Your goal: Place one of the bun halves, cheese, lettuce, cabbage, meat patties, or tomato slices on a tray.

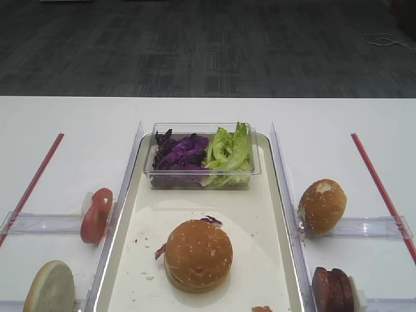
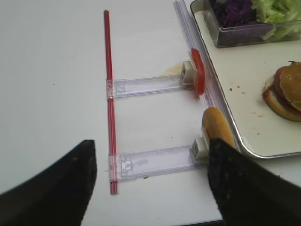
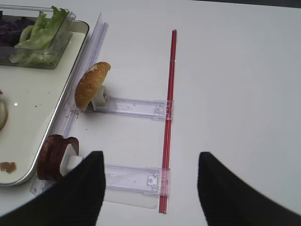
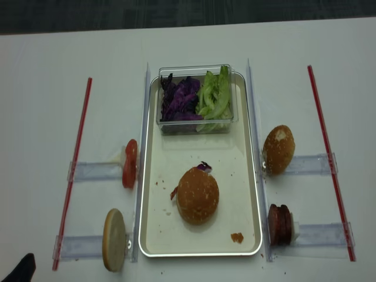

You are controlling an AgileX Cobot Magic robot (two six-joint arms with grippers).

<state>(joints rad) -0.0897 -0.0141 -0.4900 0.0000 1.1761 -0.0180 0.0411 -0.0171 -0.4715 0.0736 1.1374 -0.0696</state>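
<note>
The cream tray [image 1: 125,242] [image 4: 176,235] lies in the middle. On it a sesame bun top [image 1: 198,253] [image 4: 198,195] [image 2: 292,80] caps a stack. At the tray's far end are cabbage [image 1: 181,154] and lettuce [image 1: 229,153]. Tomato slices [image 1: 96,214] [image 2: 197,77] stand left of the tray. Meat patties [image 1: 331,289] [image 3: 54,155] stand to its right. No cheese shows. My right gripper [image 3: 151,162] hovers open and empty over the table, right of the patties. My left gripper [image 2: 150,150] is open and empty beside a pale bun disc [image 2: 217,127].
A clear tub [image 1: 151,174] holds the greens. A dome bun with a whitish patch [image 1: 322,206] [image 3: 91,84] stands on a clear holder [image 3: 136,107]. Red strips [image 3: 168,117] [image 2: 109,103] run along both sides. Crumbs and a sauce spot [image 4: 237,237] mark the tray.
</note>
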